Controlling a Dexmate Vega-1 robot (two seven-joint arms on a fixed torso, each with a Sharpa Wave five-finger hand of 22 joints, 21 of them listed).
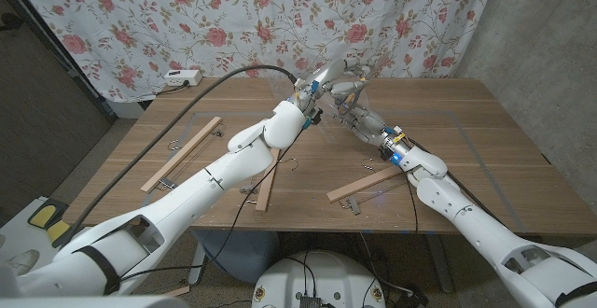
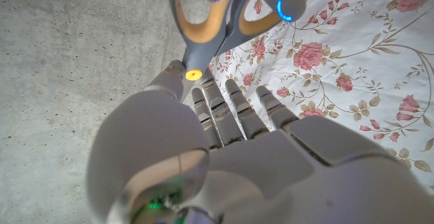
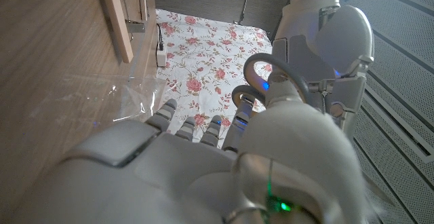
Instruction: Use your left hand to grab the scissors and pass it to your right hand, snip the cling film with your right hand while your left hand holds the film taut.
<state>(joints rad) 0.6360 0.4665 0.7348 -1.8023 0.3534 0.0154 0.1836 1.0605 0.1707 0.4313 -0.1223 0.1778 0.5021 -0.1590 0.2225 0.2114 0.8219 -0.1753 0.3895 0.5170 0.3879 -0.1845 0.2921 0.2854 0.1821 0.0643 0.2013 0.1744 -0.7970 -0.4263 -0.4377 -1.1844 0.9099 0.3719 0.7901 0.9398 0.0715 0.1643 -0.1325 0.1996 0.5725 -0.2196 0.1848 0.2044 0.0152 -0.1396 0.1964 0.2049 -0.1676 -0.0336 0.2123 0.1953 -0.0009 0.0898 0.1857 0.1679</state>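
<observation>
Head view: both hands meet above table [image 1: 485,149] far-centre. Left hand [image 1: 312,89] raised w/ scissors [image 1: 328,73] at its fingertips; right hand [image 1: 359,112] just beside, reaching in. Film [image 1: 280,89] a clear sheet standing behind them, edges hard to trace. Wood strips [image 1: 182,152] on left & near-centre.

Left wrist view: left hand [image 2: 224,142] fingers nearly straight, thumb against scissors [image 2: 210,27] at pivot, handles pointing away; right hand's fingertip [image 2: 288,3] at a handle loop.

Right wrist view: right hand [image 3: 203,156] fingers nearly straight by grey handle loop [image 3: 271,75]; can't tell if gripped. Film [image 3: 129,98] on table.
</observation>
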